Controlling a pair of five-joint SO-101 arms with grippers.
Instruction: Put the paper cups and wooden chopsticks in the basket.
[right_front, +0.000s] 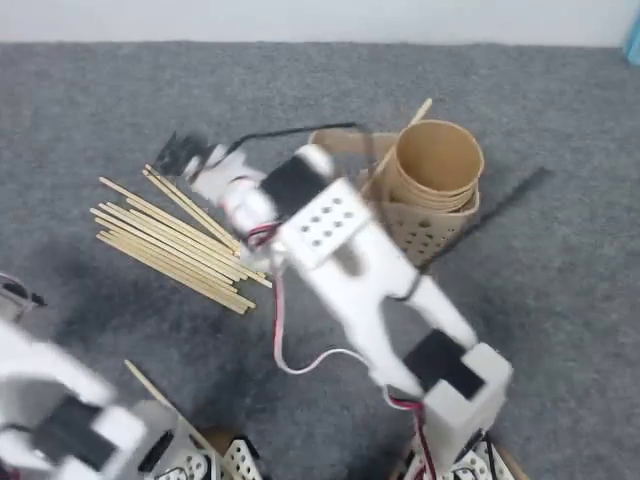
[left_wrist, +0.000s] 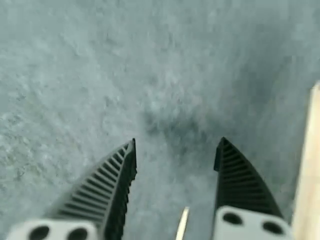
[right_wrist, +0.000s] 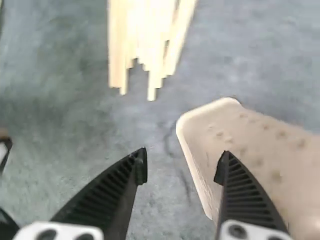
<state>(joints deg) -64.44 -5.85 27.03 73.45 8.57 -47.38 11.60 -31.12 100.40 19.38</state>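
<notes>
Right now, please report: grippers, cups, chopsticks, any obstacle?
Both open, empty: left gripper over carpet, right gripper beside basket corner. Paper cups stacked in basket, one chopstick with them. Chopstick pile on carpet, ahead of right gripper. Nothing between.

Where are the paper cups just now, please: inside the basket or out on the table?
In the basket: the stacked paper cups sit nested inside the basket, their rims rising above its perforated wall.
</notes>
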